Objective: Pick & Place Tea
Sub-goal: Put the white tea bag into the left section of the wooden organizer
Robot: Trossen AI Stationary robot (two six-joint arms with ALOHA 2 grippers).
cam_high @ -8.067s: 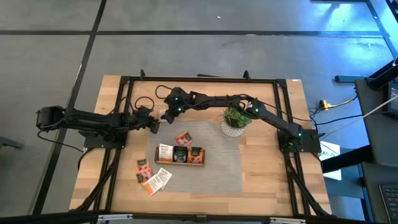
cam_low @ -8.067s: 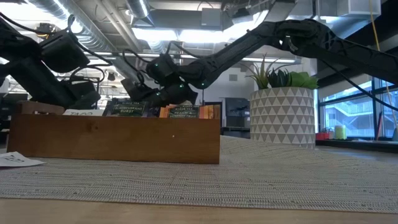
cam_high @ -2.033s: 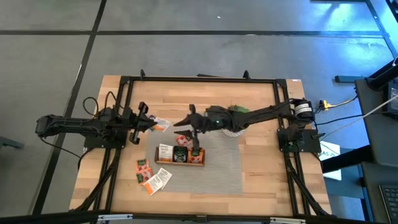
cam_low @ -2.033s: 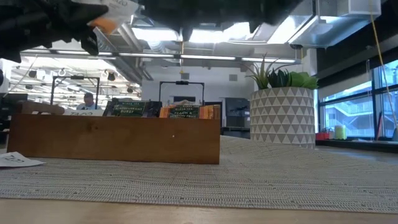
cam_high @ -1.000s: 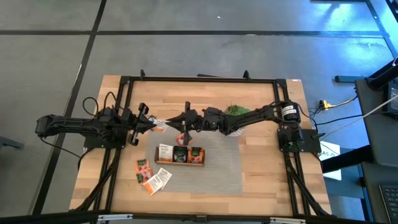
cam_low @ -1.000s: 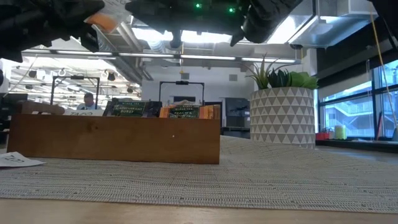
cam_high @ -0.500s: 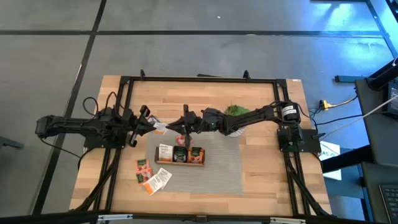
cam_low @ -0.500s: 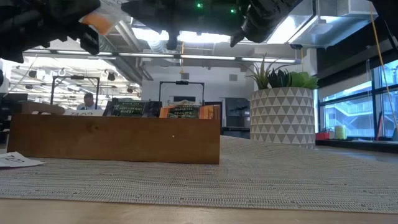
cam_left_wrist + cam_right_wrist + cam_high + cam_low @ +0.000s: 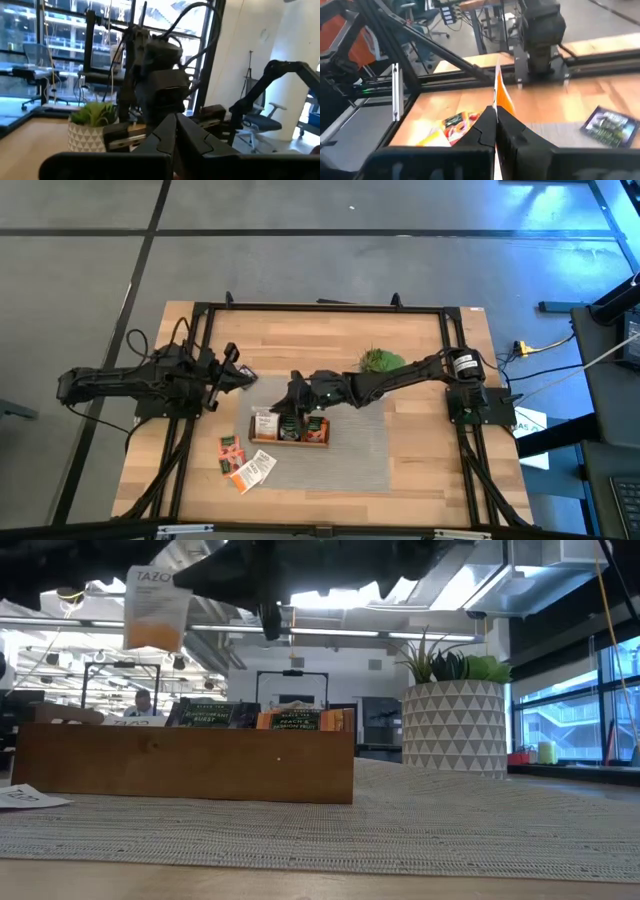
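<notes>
Pinched on a white-and-orange tea bag (image 9: 501, 95), the right gripper (image 9: 290, 402) hangs over the left end of the wooden tray (image 9: 290, 442) from above, while the left gripper (image 9: 232, 374) waits at the table's left side. High over the table, that bag (image 9: 156, 608) dangles above the tray (image 9: 180, 762). On the left wrist, the fingers (image 9: 172, 132) press together, empty.
</notes>
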